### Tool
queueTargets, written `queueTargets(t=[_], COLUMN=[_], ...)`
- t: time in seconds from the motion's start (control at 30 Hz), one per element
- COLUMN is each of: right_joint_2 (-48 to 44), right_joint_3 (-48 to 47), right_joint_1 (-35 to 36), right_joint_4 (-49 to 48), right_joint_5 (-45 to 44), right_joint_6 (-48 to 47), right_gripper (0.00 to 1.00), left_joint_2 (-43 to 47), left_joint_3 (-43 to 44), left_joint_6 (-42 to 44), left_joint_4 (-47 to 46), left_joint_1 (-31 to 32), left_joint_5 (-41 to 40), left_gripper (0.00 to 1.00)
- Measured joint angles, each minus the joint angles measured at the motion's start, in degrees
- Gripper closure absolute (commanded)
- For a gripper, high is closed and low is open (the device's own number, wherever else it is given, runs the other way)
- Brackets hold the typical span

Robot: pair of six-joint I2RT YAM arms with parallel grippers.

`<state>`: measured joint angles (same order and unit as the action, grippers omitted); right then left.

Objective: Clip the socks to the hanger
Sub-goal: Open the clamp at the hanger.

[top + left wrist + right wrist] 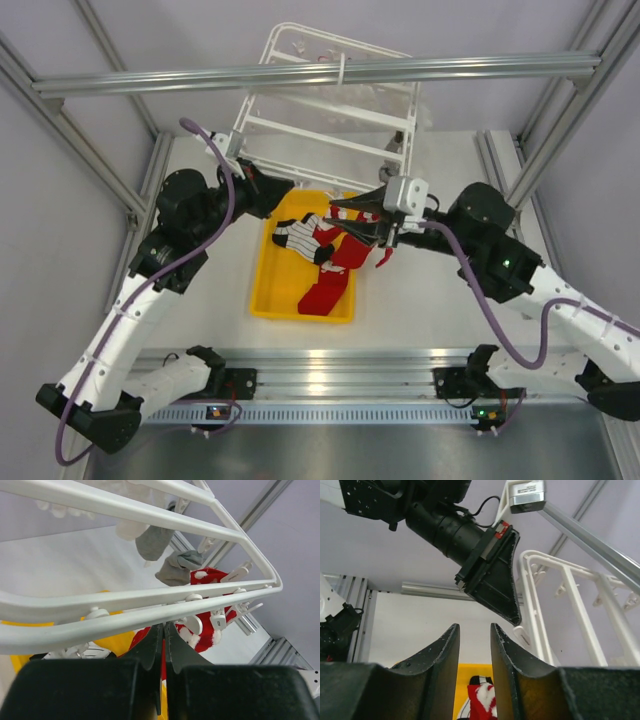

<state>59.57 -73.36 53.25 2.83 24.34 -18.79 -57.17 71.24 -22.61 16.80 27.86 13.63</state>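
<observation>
The white table (pixel 440 300) fills the middle of the top view, with an arm reaching in from each lower corner. A grey metal beam (pixel 200 78) runs across the upper part of that frame. The hanger (pixel 330 128), a white frame with cross bars, hangs by its hook from the beam at upper centre. It is tilted, and its lower edge comes down close to the far end of the tray. The yellow tray (pixel 268 292) lies on the table at centre frame.

The left tool (pixel 288 187) is at the hanger's lower left corner, over the tray's upper left edge. Its fingers are pressed together. In the left wrist view their tips sit right under the hanger's lowest bar, and whether anything is pinched there cannot be told. The right tool (pixel 340 218) is over the upper right part of the tray, pointing toward the left tool. Its fingers stand partly apart with a clear gap, and the right wrist view shows nothing between them.

Some socks (pixel 350 255) lie in the tray. A red sock (pixel 325 290) stretches toward the tray's lower middle, and a striped sock (pixel 297 235) with black ends lies at its upper middle. Small white clips (pixel 220 620) dangle from the hanger's bars. Two grey pieces of cloth (pixel 175 570) show beyond the bars at upper centre of the left wrist view. Clips on the hanger hold them.
</observation>
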Motion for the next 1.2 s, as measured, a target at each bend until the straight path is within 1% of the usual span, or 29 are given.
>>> queueTargets(t=[0.1,0.17,0.37,0.53,0.57,0.67,0.77,1.2], right_joint_2=[0.7,1.2,3.1,3.7,3.8,3.8,4.0,8.6], right_joint_3=[4.2,7.5,15.7,16.8,16.9,17.6,18.4,18.6], right_joint_1=[4.7,6.1,6.7,6.7,6.7,6.7,6.7,6.6], right_joint_4=[-3.8,-5.9,-13.0,-18.1,-19.6,-23.1,-25.2,-28.6], right_joint_5=[-5.9,-9.5,-19.2,-24.7,-25.7,-27.6,-28.7,-28.8], right_joint_6=[-1.8,-2.9,-6.3,-8.7,-9.2,-10.3,-11.6,-16.3], right_gripper=[0.69,0.69,0.65,0.63,0.61,0.56,0.54,0.53], left_joint_2=[0.0,0.0,-1.1,-3.1,-3.4,-4.0,-5.2,-6.9], left_joint_3=[0.0,0.0,1.6,5.4,5.9,7.1,8.6,10.1], left_joint_6=[-0.3,-0.4,0.5,3.1,3.5,4.7,5.7,9.3], left_joint_4=[0.1,0.2,1.7,5.6,6.3,7.9,9.7,11.6], left_joint_1=[0.0,0.0,0.0,0.0,0.0,0.0,0.0,0.0], left_joint_5=[0.8,1.5,3.7,5.6,5.9,6.8,8.3,14.1], left_gripper=[1.00,1.00,1.00,1.00,1.00,1.00,1.00,1.00])
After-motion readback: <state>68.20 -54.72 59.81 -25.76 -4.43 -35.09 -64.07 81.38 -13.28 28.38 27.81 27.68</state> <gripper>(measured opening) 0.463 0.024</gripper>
